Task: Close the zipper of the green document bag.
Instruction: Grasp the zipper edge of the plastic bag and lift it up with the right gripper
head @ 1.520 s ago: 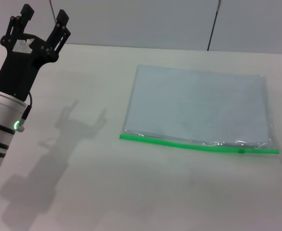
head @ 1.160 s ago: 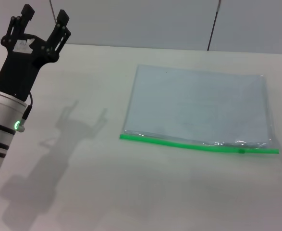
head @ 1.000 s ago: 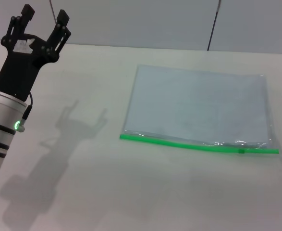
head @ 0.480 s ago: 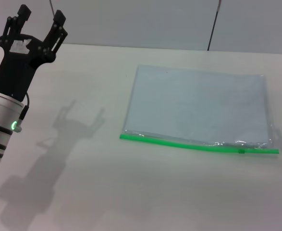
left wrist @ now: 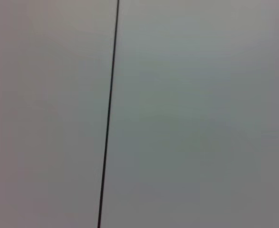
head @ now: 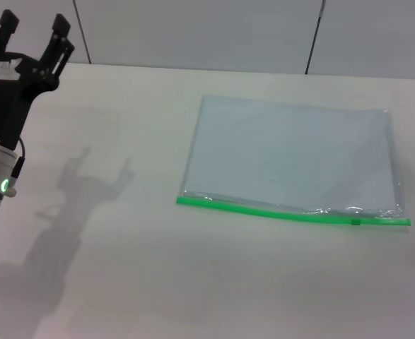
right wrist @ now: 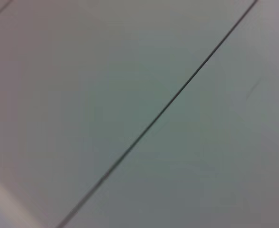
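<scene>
On the pale, matte tabletop (head: 158, 282) lies the green document bag (head: 292, 159), a flat, rectangular, translucent blue-grey plastic pouch, sitting right of centre in the head view with its long sides running across the table. Through the translucent skin there is only an even, pale sheet-like tone; whether paper is inside cannot be told. No print, logo or lettering can be read on it anywhere.

Along the pouch's near long edge runs the zipper (head: 264, 210), a thin bright green plastic strip reaching from the near left corner to the near right corner. The small darker slider tab (head: 355, 222) sits on that strip, close to the right-hand end. Just behind the strip on the right, the plastic wrinkles and catches the light.

Over on the far left, the left gripper (head: 32, 32), black and two-fingered on a silver-and-black arm, is held up above the table, well apart from the pouch. Its fingers are spread wide, pointing away from the robot toward the grey panelled wall (head: 193, 35), and there is nothing between them. A small green light (head: 4, 186) glows on the wrist, and a whitish patch shows on the gripper body, though nothing legible can be made out on it. The arm's shadow (head: 87, 187) falls on the table beside it.

The right gripper does not appear in any view. Both wrist views show just plain grey panels crossed by a thin dark seam.
</scene>
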You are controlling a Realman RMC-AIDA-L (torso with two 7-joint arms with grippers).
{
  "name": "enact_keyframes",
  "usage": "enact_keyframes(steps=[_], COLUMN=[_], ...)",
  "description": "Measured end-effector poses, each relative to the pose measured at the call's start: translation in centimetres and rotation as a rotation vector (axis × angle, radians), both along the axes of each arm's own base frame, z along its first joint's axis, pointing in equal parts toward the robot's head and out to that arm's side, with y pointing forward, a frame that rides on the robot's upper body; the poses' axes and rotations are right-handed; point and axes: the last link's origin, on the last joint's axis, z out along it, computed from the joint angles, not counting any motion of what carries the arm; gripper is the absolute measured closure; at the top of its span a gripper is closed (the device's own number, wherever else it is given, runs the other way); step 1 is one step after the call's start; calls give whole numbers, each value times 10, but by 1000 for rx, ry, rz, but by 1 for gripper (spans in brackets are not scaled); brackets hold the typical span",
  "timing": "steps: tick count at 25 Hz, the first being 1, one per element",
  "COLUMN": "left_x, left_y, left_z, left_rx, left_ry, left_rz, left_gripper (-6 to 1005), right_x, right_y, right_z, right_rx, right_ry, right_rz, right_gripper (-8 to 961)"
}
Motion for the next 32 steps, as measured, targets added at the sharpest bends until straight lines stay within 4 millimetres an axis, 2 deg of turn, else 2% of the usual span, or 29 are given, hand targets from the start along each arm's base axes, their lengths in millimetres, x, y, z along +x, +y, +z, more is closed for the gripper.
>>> enact_keyframes(steps=[4,9,16,32], left_x=[-2,-3,-4,-2], left_y=[-1,-1,-2,-3], left_z=[1,3,3,5], left_rx=[4,16,19,33], left_ry=[-2,-9,-11,-12], left_rz=[7,18,21,4], left_gripper=[157,157,157,156], right_x=[15,22,19,19], right_y=[2,-3,-11,-15], right_z=[-6,-9,-22,-39], right_rx=[-22,-13,-7,-46], right_ry=[-112,-234,-387,-524], right_rz=[-90,-111,-94,-101], right_gripper=[83,93,109,143])
